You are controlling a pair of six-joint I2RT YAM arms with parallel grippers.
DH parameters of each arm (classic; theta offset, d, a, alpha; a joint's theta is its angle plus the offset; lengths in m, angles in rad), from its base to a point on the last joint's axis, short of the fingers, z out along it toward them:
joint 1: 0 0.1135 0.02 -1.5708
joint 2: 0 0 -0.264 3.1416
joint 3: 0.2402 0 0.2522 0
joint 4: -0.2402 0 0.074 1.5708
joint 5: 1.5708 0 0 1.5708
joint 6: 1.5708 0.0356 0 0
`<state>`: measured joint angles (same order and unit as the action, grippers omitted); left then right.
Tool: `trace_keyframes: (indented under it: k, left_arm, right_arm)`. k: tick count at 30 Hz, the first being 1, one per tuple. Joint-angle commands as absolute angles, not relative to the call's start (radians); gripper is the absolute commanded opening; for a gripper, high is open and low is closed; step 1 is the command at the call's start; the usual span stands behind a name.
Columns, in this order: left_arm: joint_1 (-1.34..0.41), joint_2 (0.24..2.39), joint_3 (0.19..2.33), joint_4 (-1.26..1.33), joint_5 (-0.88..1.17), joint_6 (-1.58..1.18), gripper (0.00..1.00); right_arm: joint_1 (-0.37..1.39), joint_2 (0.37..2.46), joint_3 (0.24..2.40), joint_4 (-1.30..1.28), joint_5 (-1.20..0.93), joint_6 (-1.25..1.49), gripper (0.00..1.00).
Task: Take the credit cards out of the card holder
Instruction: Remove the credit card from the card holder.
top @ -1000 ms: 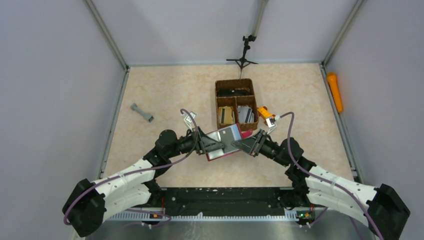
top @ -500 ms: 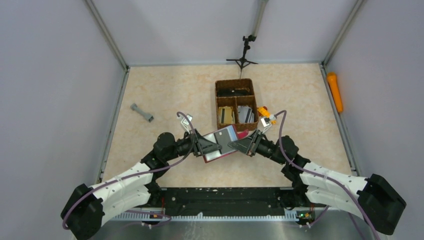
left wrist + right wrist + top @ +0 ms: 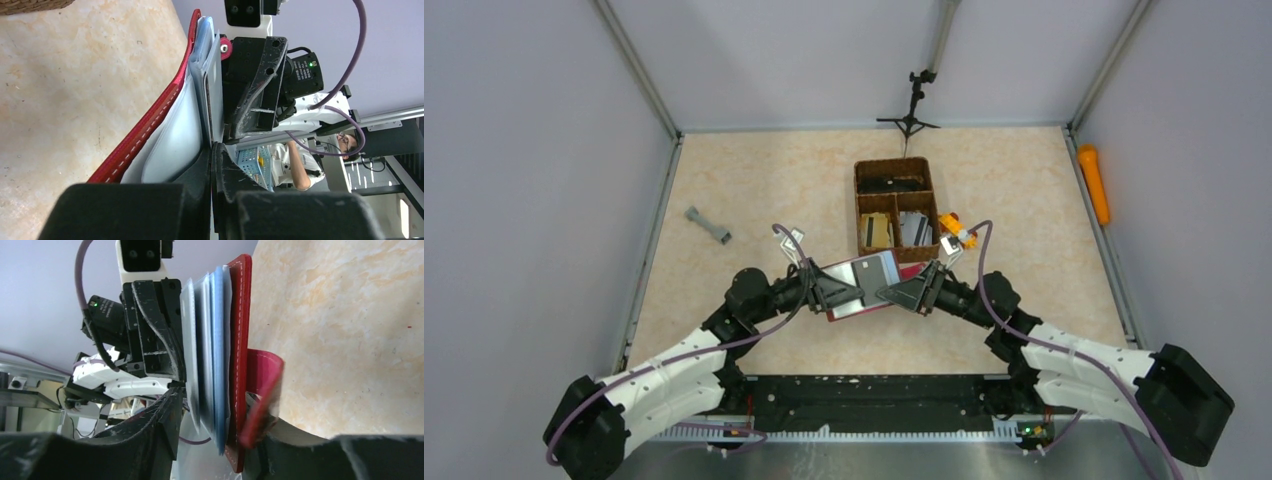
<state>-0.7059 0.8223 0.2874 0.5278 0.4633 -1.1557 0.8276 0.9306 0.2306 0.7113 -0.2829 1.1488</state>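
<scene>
holder (image 3: 859,313) sits open over the table (image 3: 744,180), just near of the basket (image 3: 858,200), with one arm at each end.

left gripper (image 3: 856,294): fingers (image 3: 235,180) pressed together. The edge of the top card (image 3: 215,85) runs into the seam between them, so it reads as a pinch on that card. The red cover (image 3: 150,130) and pale sleeves (image 3: 175,135) lie outside the pinch, on the table side.

right gripper (image 3: 886,295): jaws stand apart, astride the holder's right edge. cards (image 3: 220,340) and cover are between them, and the snap tab (image 3: 264,385) curls against one finger. Can't tell if it's clamping or just loose around the stack.

Only some of the cards are in the holder, fanned at the edges.
</scene>
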Motion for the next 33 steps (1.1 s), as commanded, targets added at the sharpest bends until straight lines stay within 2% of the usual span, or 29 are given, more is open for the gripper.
trace_keyframes:
  k: [1,6,7,12,14,18,21,33]
  left_arm:
    - [-0.696,0.791,0.279,0.589,0.472,-1.150,0.00]
    - [-0.694,0.792,0.277,0.577,0.489,-1.152,0.00]
    - [-0.693,0.794,0.276,0.577,0.494,-1.153,0.00]
    - [-0.693,0.815,0.276,0.585,0.531,-1.161,0.00]
    - [-0.693,0.823,0.276,0.593,0.541,-1.163,0.00]
    - [-0.692,0.818,0.274,0.591,0.543,-1.158,0.00]
    - [-0.683,0.802,0.262,0.574,0.543,-1.146,0.00]
    - [-0.651,0.750,0.227,0.552,0.559,-1.138,0.00]
  right_arm:
    - [0.836,0.880,0.228,0.773,-0.291,1.148,0.45]
    - [0.837,0.831,0.208,0.765,-0.253,1.149,0.47]
    - [0.837,0.823,0.206,0.763,-0.247,1.152,0.44]
    - [0.837,0.808,0.199,0.750,-0.229,1.159,0.16]
    - [0.836,0.808,0.204,0.744,-0.229,1.158,0.11]
    - [0.836,0.802,0.196,0.749,-0.216,1.161,0.10]
    - [0.836,0.784,0.185,0.741,-0.197,1.164,0.06]
    - [0.835,0.767,0.177,0.723,-0.173,1.167,0.03]
